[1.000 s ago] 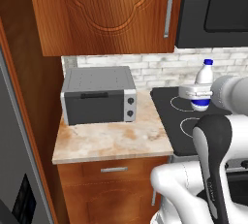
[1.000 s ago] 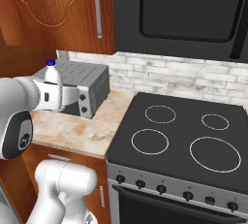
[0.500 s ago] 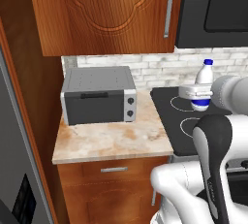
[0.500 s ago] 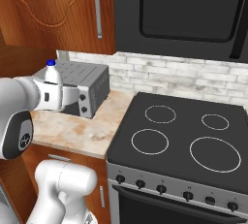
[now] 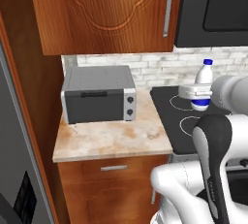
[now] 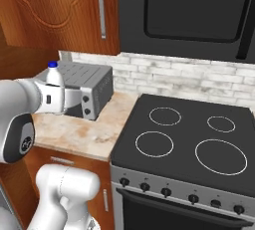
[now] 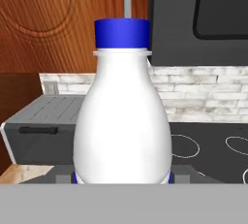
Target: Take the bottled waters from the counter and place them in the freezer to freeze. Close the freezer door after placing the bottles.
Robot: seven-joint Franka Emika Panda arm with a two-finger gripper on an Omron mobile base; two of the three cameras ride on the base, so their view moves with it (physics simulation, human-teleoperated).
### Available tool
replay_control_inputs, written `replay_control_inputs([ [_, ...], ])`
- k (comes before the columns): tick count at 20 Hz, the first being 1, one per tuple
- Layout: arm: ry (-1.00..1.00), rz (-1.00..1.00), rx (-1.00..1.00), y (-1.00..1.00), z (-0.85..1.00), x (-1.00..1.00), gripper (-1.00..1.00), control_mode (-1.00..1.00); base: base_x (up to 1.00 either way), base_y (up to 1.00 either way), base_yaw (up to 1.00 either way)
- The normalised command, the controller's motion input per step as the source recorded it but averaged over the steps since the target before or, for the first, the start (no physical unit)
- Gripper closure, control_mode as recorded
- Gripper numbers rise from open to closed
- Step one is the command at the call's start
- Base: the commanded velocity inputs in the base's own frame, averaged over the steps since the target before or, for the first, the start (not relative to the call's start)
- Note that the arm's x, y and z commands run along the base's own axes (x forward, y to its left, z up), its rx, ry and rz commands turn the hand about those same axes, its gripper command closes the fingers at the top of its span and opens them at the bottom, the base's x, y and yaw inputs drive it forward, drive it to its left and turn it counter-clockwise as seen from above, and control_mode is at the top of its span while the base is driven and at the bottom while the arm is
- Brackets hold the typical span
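One bottle [image 5: 203,84], white with a blue cap and blue lower band, stands upright in the gripper [image 5: 195,92], lifted clear of the counter [image 5: 111,138]. The fingers are pressed against the bottle's lower body, pinching it just above the blue band; in the hand view the bottle [image 7: 122,121] rises straight ahead of the gripper, with its cap uppermost. The stovetop [image 6: 189,144] lies below and beyond the gripper, and the toaster oven [image 5: 98,93] sits on the counter off to one side, well apart from the bottle. The bottle looks like stiff, smooth plastic, probably light to moderately heavy if full. Its rounded, glossy wall could slip or twist in a two-finger pinch, so the wide lower body is judged the safer place to hold, not the narrow neck. The cap is on, so the contents are sealed in; how full the bottle is cannot be told through its opaque wall. The toaster oven's door is shut, its interior hidden.
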Motion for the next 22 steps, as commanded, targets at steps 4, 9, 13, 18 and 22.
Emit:
replay_control_inputs([
  [4,0.0,0.0,0.0,0.0,0.0,0.0,1.0,1.0,-0.58,0.0,0.0],
  [9,0.0,0.0,0.0,0.0,0.0,0.0,1.0,1.0,-0.64,0.0,0.0],
  [13,0.0,0.0,0.0,0.0,0.0,0.0,1.0,1.0,-0.62,0.07,0.0],
  [18,0.0,0.0,0.0,0.0,0.0,0.0,1.0,1.0,-0.66,0.08,0.0],
  [22,0.0,0.0,0.0,0.0,0.0,0.0,1.0,1.0,-0.86,0.12,0.0],
])
